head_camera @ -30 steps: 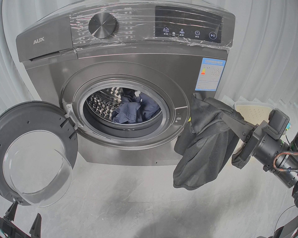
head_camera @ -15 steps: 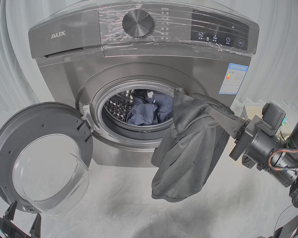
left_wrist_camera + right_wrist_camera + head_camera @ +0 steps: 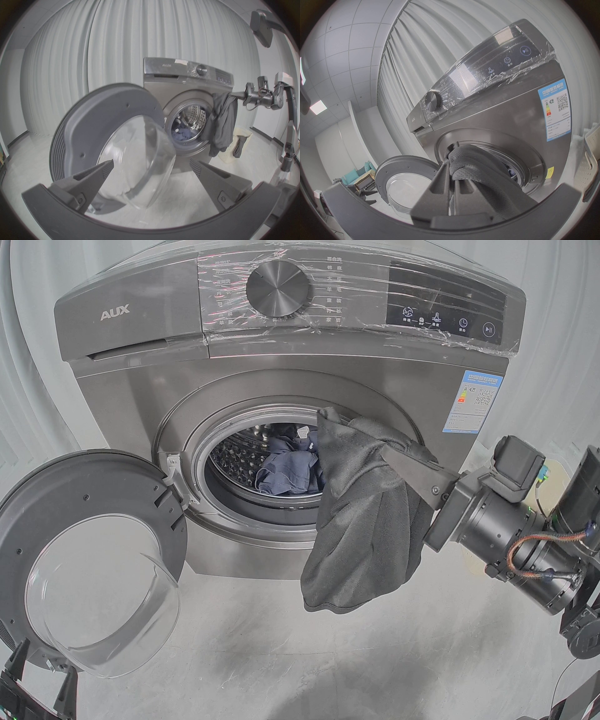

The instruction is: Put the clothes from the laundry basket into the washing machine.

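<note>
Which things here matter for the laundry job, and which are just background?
Job: dark garment in right end effector; washing machine, door open; blue clothes inside it; laundry basket.
Background: curtain; label sticker; left end effector, open.

Washing machine [image 3: 125, 390] ahead on the floor [image 3: 250, 646], door [image 3: 81, 490] swung open to its left, clothes [image 3: 287, 468] inside the drum [image 3: 234, 455], garment [image 3: 362, 521] hanging before the opening's right half from the right jaws, laundry basket [image 3: 225, 155] on the floor right of the machine, left jaws low before the door.
</note>
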You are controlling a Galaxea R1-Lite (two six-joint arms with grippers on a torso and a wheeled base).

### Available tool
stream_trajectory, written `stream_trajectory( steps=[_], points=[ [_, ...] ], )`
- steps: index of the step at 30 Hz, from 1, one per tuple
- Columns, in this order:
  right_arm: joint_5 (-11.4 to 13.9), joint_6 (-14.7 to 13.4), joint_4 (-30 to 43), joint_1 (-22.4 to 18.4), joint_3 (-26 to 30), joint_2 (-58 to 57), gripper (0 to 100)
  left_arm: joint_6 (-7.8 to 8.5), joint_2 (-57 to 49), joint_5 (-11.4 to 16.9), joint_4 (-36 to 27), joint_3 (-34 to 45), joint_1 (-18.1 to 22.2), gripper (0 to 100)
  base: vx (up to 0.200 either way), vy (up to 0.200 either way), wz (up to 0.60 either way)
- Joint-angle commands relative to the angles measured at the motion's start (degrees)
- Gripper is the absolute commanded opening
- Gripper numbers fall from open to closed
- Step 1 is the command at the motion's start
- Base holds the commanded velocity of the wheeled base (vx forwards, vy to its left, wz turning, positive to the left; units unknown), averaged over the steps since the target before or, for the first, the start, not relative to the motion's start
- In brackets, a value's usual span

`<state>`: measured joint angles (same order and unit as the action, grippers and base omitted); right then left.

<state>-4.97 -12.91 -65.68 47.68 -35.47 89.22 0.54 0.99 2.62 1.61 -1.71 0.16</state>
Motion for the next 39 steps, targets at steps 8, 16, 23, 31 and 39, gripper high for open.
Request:
stream_trajectory(
  steps=[8, 16, 23, 31, 39],
  points=[
    [-0.5, 0.1, -1.1, 1.8, -3.5, 4.1, 0, 0.69, 14.2, 19.8, -1.9, -12.7, 1.5, 100, 0.0, 0.0, 0.0],
    [-0.3, -0.2, -1.3, 2.5, -8.0, 7.3, 0, 1.05, 37.0, 27.0, 12.1, -16.9, -3.0, 100, 0.0, 0.0, 0.0],
    [-0.6, -0.2, -3.7, 2.4, -9.8, 10.2, 0, 1.49, 49.5, 26.6, 16.9, -17.1, -14.8, 100, 0.0, 0.0, 0.0],
    [-0.6, -0.3, -4.0, 2.5, -9.3, 10.4, 0, 1.31, 67.0, 26.6, 25.7, -20.1, -19.7, 100, 0.0, 0.0, 0.0],
    [-0.7, -0.3, -3.9, 2.5, -9.1, 10.4, 0, 0.61, 78.6, 25.2, 32.7, -23.3, -23.4, 100, 0.0, 0.0, 0.0]
  ],
)
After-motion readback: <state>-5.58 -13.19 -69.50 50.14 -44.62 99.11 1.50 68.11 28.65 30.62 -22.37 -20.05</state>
